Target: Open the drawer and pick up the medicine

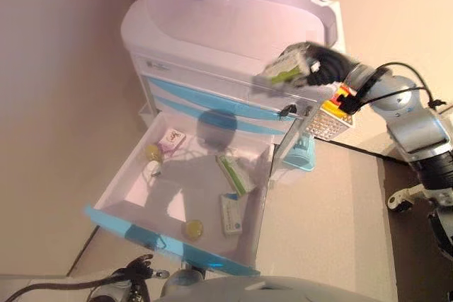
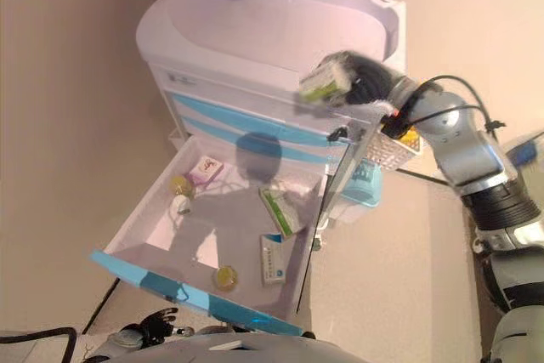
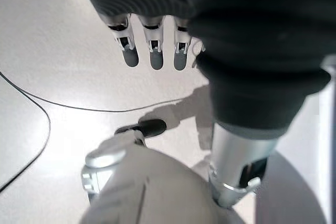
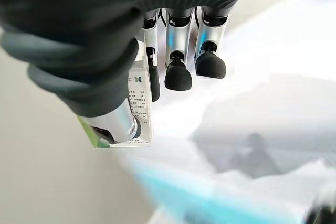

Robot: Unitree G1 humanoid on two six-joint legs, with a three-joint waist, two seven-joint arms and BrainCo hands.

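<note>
The white cart [image 1: 233, 22] has its lower drawer [image 1: 177, 245] pulled wide open. My right hand [image 1: 311, 65] is shut on a white and green medicine box [image 1: 287, 72] and holds it in the air over the cart's front right edge, above the drawer. In the right wrist view the box [image 4: 139, 108] sits pinched between thumb and fingers [image 4: 177, 72]. Inside the drawer lie another green and white box [image 1: 235, 175], a white box [image 1: 231, 215], a pink and white box [image 1: 172, 139] and two yellow round items [image 1: 192, 228]. My left hand [image 3: 152, 40] hangs low over the floor, fingers straight, empty.
A white wire basket [image 1: 327, 119] with small coloured items hangs on the cart's right side, over a light blue bin [image 1: 301, 153]. A beige wall stands to the left of the cart. The open drawer juts out toward me over the floor.
</note>
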